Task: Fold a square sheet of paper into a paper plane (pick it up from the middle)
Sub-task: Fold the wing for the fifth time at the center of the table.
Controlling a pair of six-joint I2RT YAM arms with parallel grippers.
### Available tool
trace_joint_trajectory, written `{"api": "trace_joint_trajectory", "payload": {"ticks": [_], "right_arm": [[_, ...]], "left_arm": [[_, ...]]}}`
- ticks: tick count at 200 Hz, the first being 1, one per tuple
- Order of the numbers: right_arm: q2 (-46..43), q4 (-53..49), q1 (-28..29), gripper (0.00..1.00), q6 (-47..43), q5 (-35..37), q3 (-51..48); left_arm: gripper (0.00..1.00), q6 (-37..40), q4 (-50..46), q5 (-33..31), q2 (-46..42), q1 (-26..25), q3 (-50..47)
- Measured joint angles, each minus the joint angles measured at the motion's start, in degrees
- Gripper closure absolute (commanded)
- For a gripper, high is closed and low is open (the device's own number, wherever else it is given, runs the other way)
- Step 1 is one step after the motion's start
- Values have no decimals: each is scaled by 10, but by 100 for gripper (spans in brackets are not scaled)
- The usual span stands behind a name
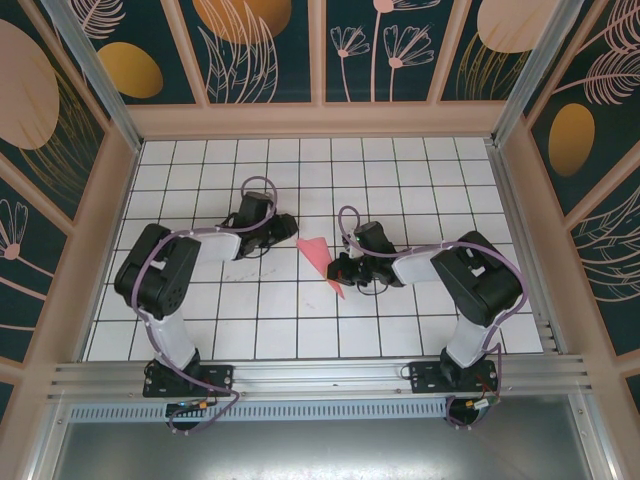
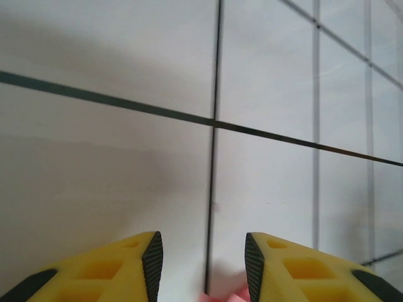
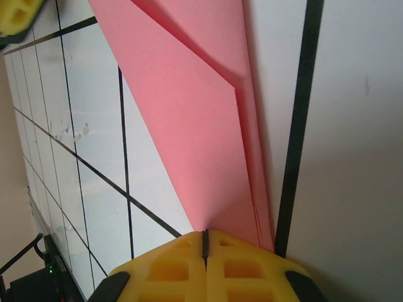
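Note:
The square sheet of paper [image 1: 316,256] is a salmon-pink, folded, pointed shape at the middle of the tiled table. Its wide end points toward the left gripper and its narrow tip [image 1: 337,291] toward the near side. My right gripper [image 1: 342,270] is shut on its right edge. In the right wrist view the layered paper [image 3: 201,126] runs away from the closed yellow fingertips [image 3: 204,242]. My left gripper [image 1: 291,228] hovers just left of the paper's wide end, open with nothing between its fingers [image 2: 203,258]. A sliver of pink paper [image 2: 234,296] shows at that view's bottom edge.
The white grid-tiled table [image 1: 400,180] is boxed in by patterned walls [image 1: 320,50] on three sides, with a metal rail [image 1: 320,375] along the near edge. A left gripper finger [image 3: 19,16] shows in the top-left corner of the right wrist view.

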Motion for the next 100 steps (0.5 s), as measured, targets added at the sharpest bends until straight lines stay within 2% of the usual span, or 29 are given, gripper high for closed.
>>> {"api": "trace_joint_trajectory", "payload": {"ticks": [10, 39, 68, 100], "right_arm": [[0, 0, 0, 100, 0, 0, 0], [0, 0, 0, 100, 2, 0, 0], [0, 1, 0, 100, 2, 0, 0], [-3, -2, 0, 100, 4, 0, 0]], "left_arm": [[71, -3, 15, 15, -31, -1, -19], [80, -24, 69, 76, -78, -30, -46], [82, -39, 107, 111, -38, -83, -46], [83, -56, 128, 128, 36, -90, -47]]}}
